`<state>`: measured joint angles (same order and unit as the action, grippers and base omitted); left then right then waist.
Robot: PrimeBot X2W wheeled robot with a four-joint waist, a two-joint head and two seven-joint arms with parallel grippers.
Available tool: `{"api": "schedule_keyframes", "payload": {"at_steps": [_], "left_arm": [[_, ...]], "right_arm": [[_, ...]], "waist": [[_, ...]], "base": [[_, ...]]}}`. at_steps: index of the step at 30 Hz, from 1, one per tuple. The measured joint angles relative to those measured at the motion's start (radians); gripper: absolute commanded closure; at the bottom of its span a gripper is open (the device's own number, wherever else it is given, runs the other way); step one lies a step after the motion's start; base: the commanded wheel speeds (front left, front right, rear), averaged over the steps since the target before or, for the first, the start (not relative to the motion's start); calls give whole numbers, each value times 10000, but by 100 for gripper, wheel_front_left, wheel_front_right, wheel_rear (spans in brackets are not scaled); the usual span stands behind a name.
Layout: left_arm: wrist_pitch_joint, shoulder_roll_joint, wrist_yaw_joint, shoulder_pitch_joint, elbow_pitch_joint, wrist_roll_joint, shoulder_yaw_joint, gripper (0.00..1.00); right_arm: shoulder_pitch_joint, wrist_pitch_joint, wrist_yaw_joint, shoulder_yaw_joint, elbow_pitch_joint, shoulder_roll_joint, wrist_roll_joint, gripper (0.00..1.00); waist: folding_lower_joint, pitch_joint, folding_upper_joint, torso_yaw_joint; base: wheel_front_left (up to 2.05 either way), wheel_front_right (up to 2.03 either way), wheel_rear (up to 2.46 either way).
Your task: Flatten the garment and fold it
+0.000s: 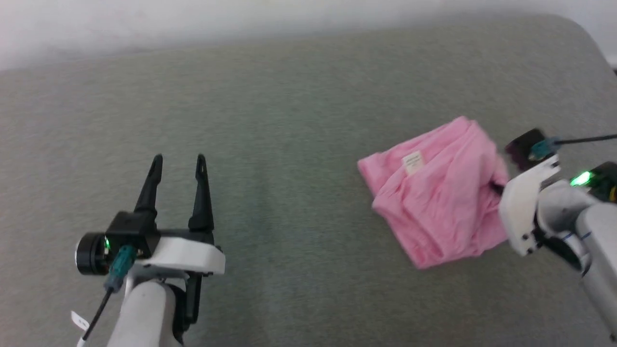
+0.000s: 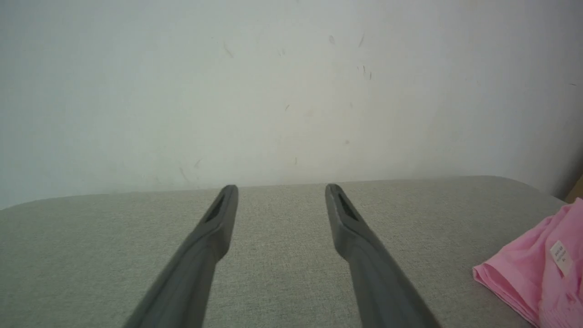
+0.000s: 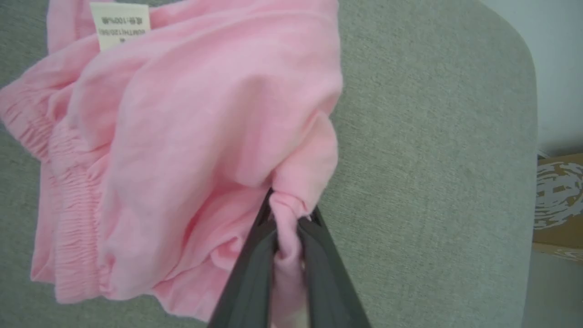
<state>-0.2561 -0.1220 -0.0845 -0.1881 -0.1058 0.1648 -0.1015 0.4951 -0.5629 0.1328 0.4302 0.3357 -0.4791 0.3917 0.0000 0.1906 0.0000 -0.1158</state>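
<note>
Right end effector [image 3: 291, 207], closed on garment [image 3: 182, 136] edge

Soft even light, slight blur

One pink garment [image 1: 436, 193] lies at three o'clock, bearing one white label [image 1: 413, 162]. Two grippers: a left gripper [image 1: 178, 160] at eight o'clock and a right gripper [image 3: 291, 214], each with two dark fingers [image 2: 214, 228], four in all. Two teal plugs [image 1: 120, 262]. One grey table top, one wall [image 2: 273, 91], one cardboard box [image 3: 558, 200].
</note>
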Motion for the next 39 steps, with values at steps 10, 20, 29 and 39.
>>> {"api": "schedule_keyframes", "payload": {"at_steps": [10, 20, 29, 39], "left_arm": [[502, -332, -59, -927, 602, -541, -328, 0], [1066, -587, -232, -1424, 1363, -905, -527, 0], [1137, -635, -322, -1411, 1471, -947, -550, 0], [546, -424, -410, -924, 894, -399, -416, 0]], "right_arm": [[1837, 1340, 0, 222, 1822, -1287, 527, 100], [2926, 2583, 2, -995, 4368, -1944, 257, 100], [3878, 3894, 2, -2138, 6240, -1965, -775, 0], [4424, 5706, 0, -3114, 5910, -1522, -957, 0]], "waist": [[1, 1327, 0, -1503], [2, 3068, 0, -1778], [1, 3583, 0, -1431], [-1, 2518, 0, -1255]], "base": [[0, 0, 0], [0, 0, 0], [0, 0, 0], [0, 0, 0]]}}
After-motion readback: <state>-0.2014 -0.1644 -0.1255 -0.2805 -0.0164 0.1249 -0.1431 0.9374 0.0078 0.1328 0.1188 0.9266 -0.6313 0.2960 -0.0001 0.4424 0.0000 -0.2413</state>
